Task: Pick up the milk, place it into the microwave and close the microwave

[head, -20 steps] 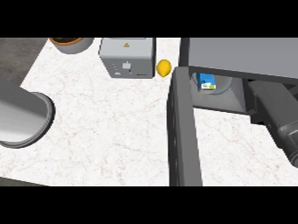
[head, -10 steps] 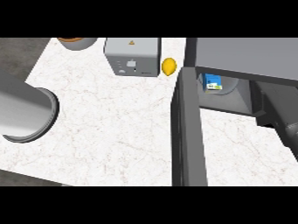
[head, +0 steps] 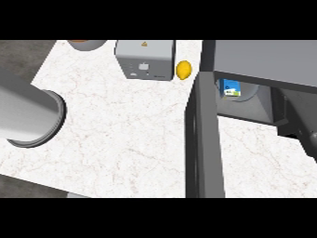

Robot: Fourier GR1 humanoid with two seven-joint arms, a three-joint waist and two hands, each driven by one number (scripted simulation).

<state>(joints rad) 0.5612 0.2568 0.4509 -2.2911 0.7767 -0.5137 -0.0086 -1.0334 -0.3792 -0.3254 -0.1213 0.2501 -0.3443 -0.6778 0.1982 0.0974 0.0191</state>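
The microwave (head: pixel 277 60) is shown at the upper right with its door (head: pixel 202 139) swung open and seen edge-on. The milk (head: pixel 230 88) is seen upright inside the cavity, near the door's hinge side. The right forearm (head: pixel 308 128) is at the right edge, outside the cavity; the right hand is hidden, so its state cannot be told. The left forearm (head: pixel 16 111) is held level over the counter (head: pixel 120 153) at the left; the left hand is not shown.
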